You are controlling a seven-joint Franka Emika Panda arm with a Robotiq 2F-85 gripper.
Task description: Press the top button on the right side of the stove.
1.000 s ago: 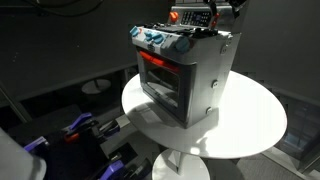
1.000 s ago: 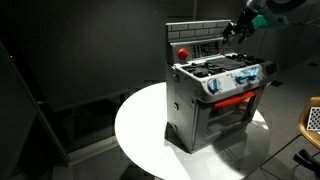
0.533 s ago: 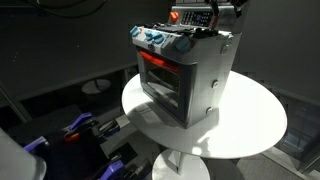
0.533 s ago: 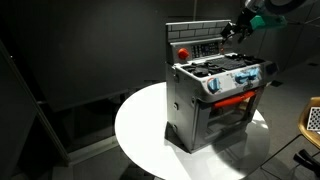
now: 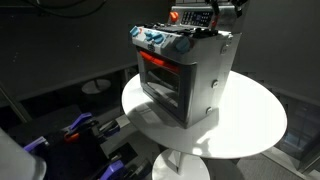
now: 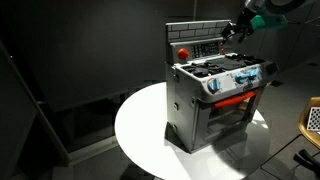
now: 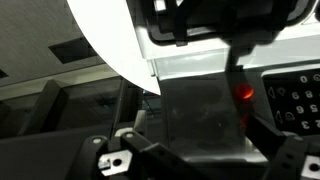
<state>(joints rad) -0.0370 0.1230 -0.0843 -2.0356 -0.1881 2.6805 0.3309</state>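
Note:
The stove (image 5: 185, 75) is a small grey-silver toy oven on a round white table (image 5: 250, 130), with blue-white knobs (image 5: 155, 40) along its top front edge and a red-orange door handle. It also shows in an exterior view (image 6: 215, 95). My gripper (image 5: 222, 12) hovers at the stove's dark back panel, by the panel's right end in an exterior view (image 6: 232, 30). In the wrist view a glowing red button (image 7: 243, 95) and a keypad (image 7: 295, 95) sit on the panel just ahead of my gripper (image 7: 200, 150). Its fingers look apart and hold nothing.
The table edge (image 6: 130, 140) drops to a dark floor. Blue and grey gear (image 5: 85, 130) lies low beside the table. A dark wall stands behind the stove. A patterned object (image 6: 312, 120) sits at the frame edge.

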